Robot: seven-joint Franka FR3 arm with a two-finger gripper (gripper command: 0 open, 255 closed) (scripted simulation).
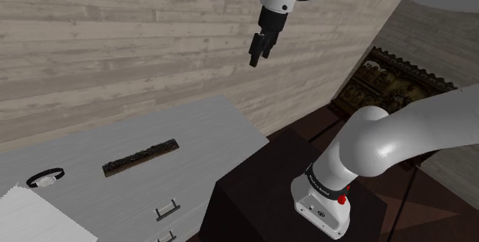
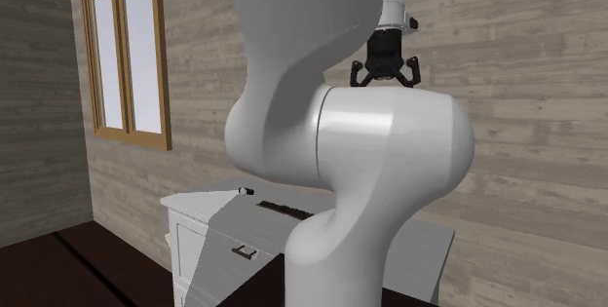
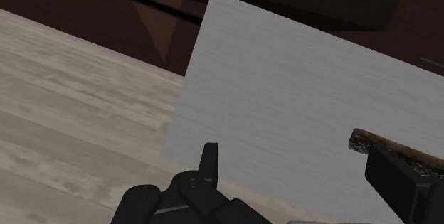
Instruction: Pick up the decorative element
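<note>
1. I see the gripper [image 1: 256, 58] high in the air in front of the wall of pale planks [image 1: 115, 41]. It is well above the grey cabinet [image 1: 211, 125] and points down.
2. The jaws stand spread wide. In the second exterior view the two fingers splay apart, and in the wrist view they also stand apart with nothing between them.
3. The decorative element [image 1: 142, 157] is a long, narrow, dark strip with a rough surface. It lies flat on the cabinet top, about in the middle, and runs slanted toward the shoulder view's upper right.
4. In the wrist view one end of the strip shows a brownish edge. It lies just beside the finger that is cut by the picture's edge, far below it on the grey top.
5. A small black ring [image 1: 44, 177] lies on the same top, toward the shoulder view's left of the strip and apart from it.
6. A brightly lit patch of the cabinet top is at the shoulder view's lower left corner.
7. The cabinet front has drawer handles [image 1: 167, 209].
8. The dark stand [image 1: 253, 194] is just beside the cabinet, and a framed picture [image 1: 391, 83] leans behind the arm.
</note>
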